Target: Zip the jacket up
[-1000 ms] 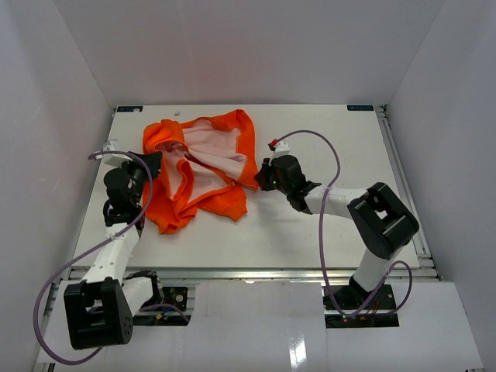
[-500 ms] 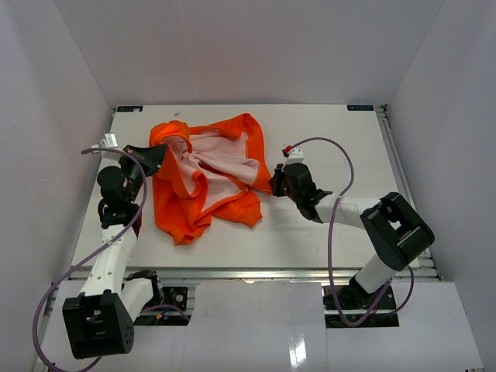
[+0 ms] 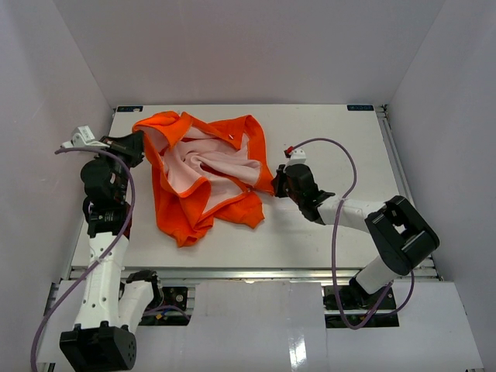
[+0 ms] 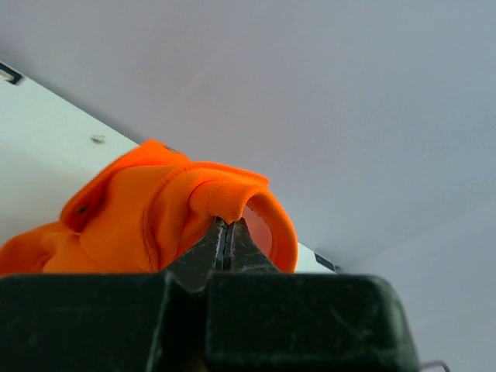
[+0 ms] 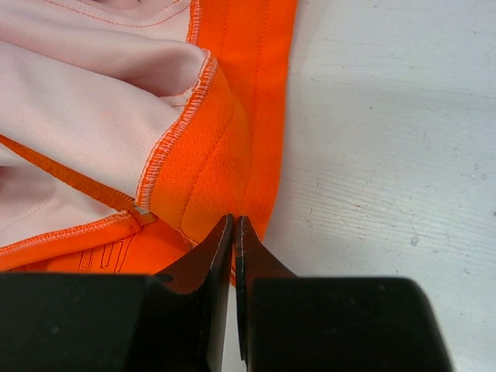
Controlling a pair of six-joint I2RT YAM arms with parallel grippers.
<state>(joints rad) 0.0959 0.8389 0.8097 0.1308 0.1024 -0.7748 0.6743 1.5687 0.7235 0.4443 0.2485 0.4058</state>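
In the top view the jacket point(image 3: 205, 174) lies crumpled and open on the left half of the bench point(image 3: 341, 147), its pale lining up. The left gripper point(image 3: 138, 144) is at its far left corner and the right gripper point(image 3: 273, 183) is at its right edge. In the left wrist view the jaws are together, clamped on a raised orange fold. In the right wrist view the jaws are also together, pinching the orange hem beside the lining.

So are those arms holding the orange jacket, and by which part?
Yes. The left end effector pinches a fold at the far-left edge of the bright orange fabric jacket; the right end effector pinches its right-hand orange border.
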